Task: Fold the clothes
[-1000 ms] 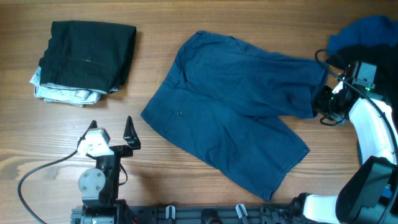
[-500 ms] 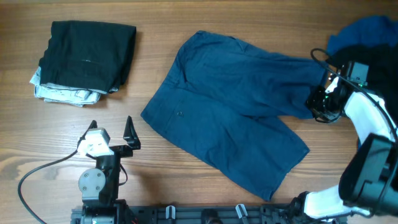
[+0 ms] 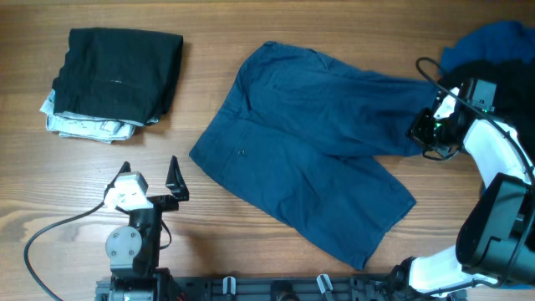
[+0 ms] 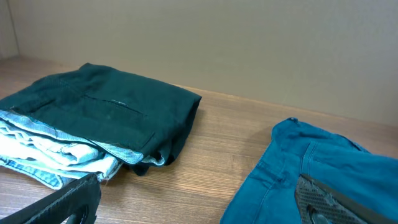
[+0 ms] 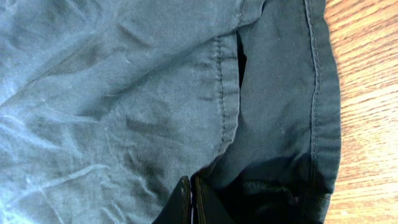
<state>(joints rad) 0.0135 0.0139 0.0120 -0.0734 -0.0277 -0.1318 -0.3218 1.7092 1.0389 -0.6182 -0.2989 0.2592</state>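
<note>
Dark navy-blue trousers (image 3: 309, 159), short-legged, lie spread flat mid-table, waistband to the upper left, two legs to the right. My right gripper (image 3: 422, 132) is at the hem of the far leg. In the right wrist view its fingers (image 5: 194, 199) are pressed together with the trousers' fabric (image 5: 124, 93) pinched at the hem. My left gripper (image 3: 150, 171) is open and empty, resting near the front left, apart from the trousers. In the left wrist view its fingers (image 4: 199, 208) frame bare wood, with the trousers' edge (image 4: 323, 168) to the right.
A folded stack, black garment on a pale patterned one (image 3: 117, 75), sits at the back left and shows in the left wrist view (image 4: 106, 112). A heap of royal blue and black clothes (image 3: 493, 46) lies at the back right, beside the right arm.
My right gripper has moved a little left and away onto the far leg's hem. The left arm and the folded stack have not moved.
</note>
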